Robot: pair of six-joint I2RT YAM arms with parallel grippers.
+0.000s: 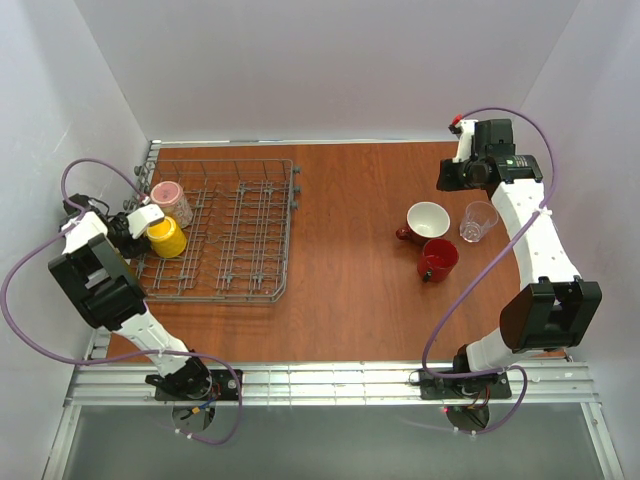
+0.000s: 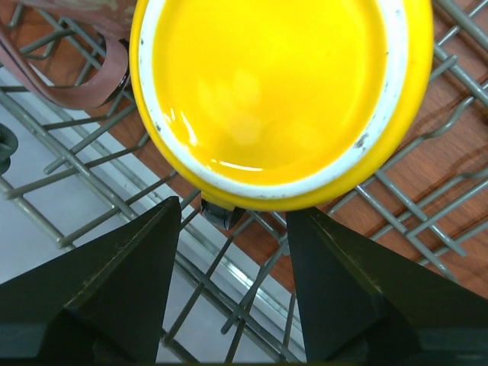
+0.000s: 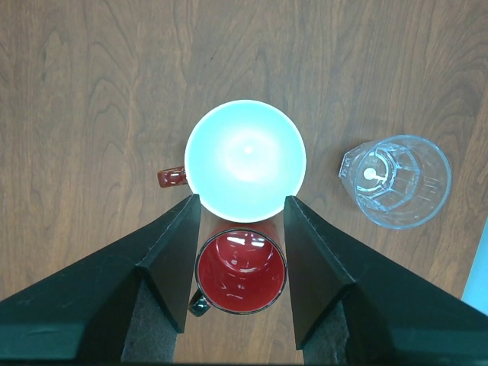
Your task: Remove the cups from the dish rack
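The grey wire dish rack (image 1: 250, 215) stands at the left. In it are the pink mug (image 1: 167, 196) and the yellow mug (image 1: 166, 239), which is upside down. My left gripper (image 1: 150, 222) is open just beside the yellow mug. In the left wrist view the mug's base (image 2: 282, 99) lies just beyond my open gripper (image 2: 232, 221), over the rack wires (image 2: 200, 285). My right gripper (image 1: 455, 175) is open and empty, high over the floral mug with white inside (image 3: 245, 160), the red mug (image 3: 241, 273) and the glass tumbler (image 3: 396, 181).
On the wooden table at the right the floral mug (image 1: 427, 220), red mug (image 1: 438, 260) and tumbler (image 1: 479, 221) stand upright close together. White walls close in the left, back and right. A metal rail runs along the near edge.
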